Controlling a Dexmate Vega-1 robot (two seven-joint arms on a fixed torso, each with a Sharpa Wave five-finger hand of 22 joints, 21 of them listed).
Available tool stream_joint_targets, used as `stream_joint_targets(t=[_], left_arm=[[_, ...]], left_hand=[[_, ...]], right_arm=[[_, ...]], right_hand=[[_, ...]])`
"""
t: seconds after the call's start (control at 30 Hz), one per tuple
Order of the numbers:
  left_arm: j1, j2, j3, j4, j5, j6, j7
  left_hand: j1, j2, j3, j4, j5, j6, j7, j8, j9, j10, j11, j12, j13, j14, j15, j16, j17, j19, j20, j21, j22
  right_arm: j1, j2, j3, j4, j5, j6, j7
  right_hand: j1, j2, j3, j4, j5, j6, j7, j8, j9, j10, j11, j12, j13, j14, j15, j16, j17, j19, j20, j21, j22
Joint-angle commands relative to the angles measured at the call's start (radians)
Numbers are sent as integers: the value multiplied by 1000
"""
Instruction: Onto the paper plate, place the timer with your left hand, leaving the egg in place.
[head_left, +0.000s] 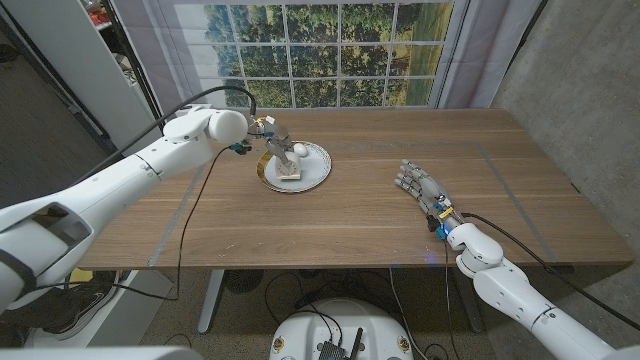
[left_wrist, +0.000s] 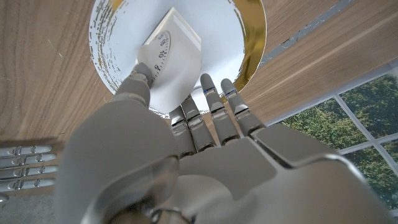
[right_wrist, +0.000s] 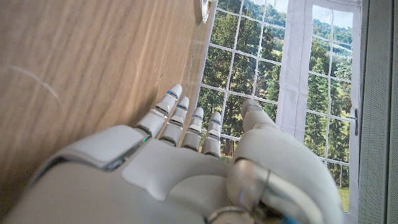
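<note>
The white paper plate (head_left: 318, 172) with a gold rim lies left of the table's middle. A white egg (head_left: 301, 150) sits on its far part. The white square timer (head_left: 289, 171) rests on the plate nearer to me. My left hand (head_left: 272, 140) reaches over the plate's left rim. In the left wrist view its thumb (left_wrist: 140, 78) presses one side of the timer (left_wrist: 171, 50) and its fingers (left_wrist: 211, 93) lie against the other side, over the plate (left_wrist: 252, 43). My right hand (head_left: 423, 189) is held above the table at the right, fingers stretched out, holding nothing.
Bare wooden table (head_left: 350, 220) lies between the plate and my right hand. A black cable (head_left: 185, 225) hangs from the left arm over the table's left part. A large window (head_left: 320, 50) stands behind the far edge.
</note>
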Motion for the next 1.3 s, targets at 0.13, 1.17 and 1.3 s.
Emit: stream_joint_targets(t=[0.13,1.17,1.3], left_arm=[[-7,-17,26,42,27,8,25],[28,23,-12,-19,2,53,32],[34,30,-19,-28,-3,61,34]], left_hand=[[19,26,33,37,-3,-15,-6,-13,16,-17,0,-11,94,-14,-143,-7,7,-3,1,10,3],[-67,-43,-38,65,-28,-243,-45,-136,-21,-253,100,-170,3,-192,-58,-83,7,-41,20,-4,2],[-74,-51,-47,65,-30,-267,-43,-141,-25,-283,112,-182,-7,-218,-43,-93,1,-52,27,-10,1]], right_arm=[[0,-3,-1,-11,-5,-8,-7],[57,0,-12,18,-6,-12,35],[61,3,-12,24,-5,-8,38]], right_hand=[[4,9,-2,-2,4,5,-1,5,1,11,4,6,5,3,-89,5,3,9,-1,-5,6],[3,8,-3,-1,5,3,-2,4,1,11,4,6,5,4,-85,6,3,12,5,-15,6],[2,8,-4,-1,5,3,-2,4,1,11,6,6,5,4,-86,6,3,13,6,-16,7]])
